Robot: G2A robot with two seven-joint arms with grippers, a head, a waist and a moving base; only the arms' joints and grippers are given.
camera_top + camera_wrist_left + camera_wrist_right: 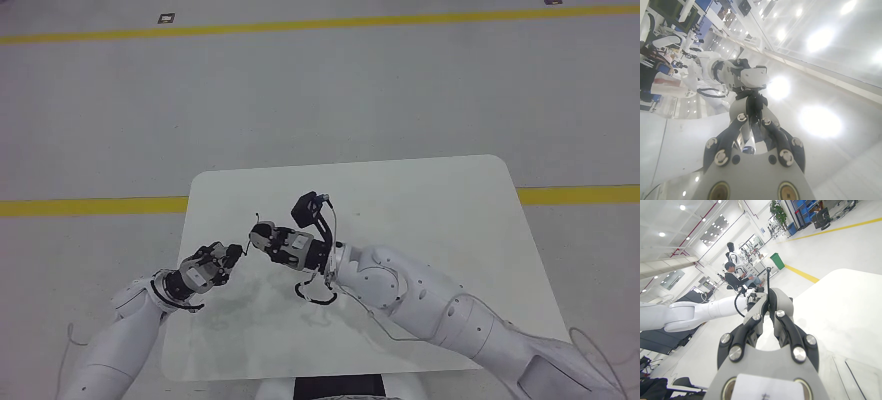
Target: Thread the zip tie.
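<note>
Zip tie (768,285): thin black strip.

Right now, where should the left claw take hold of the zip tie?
Probably on the zip tie, the tail end away from its square head, from the side: that stretch sticks straight out of the shut right claw, free.
</note>
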